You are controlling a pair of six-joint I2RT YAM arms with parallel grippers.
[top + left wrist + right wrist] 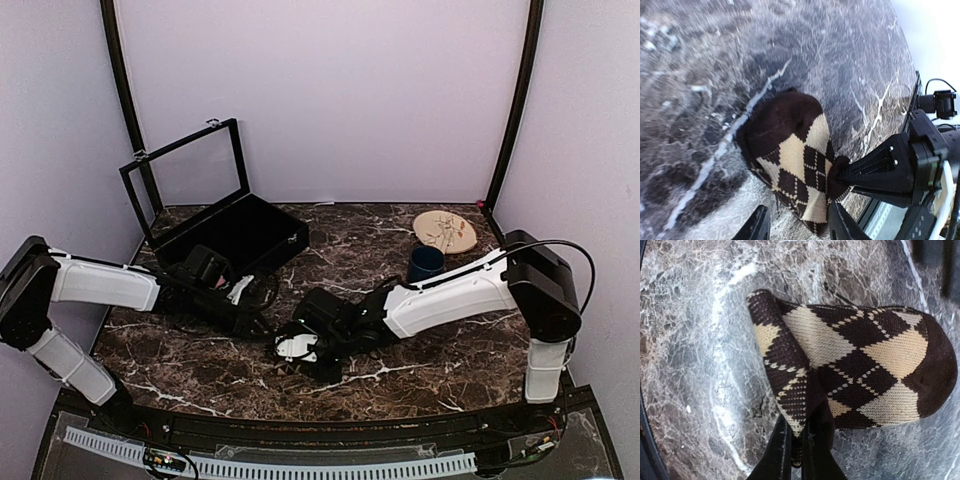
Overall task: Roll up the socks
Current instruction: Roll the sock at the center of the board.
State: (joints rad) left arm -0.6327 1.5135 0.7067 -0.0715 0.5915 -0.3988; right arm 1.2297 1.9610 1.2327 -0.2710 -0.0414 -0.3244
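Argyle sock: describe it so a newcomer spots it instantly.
On the dark marble table, look near the middle. The sock lies there, one folded edge pinched by the right gripper. Nothing else is dark brown knit with cream diamonds.

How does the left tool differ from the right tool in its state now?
The left tool stands open; the right tool is shut. The left tool grips nothing, the argyle sock lying just ahead of it; the right tool pinches that sock's folded edge. Both are black and sit low over the marble table, at the same sock.
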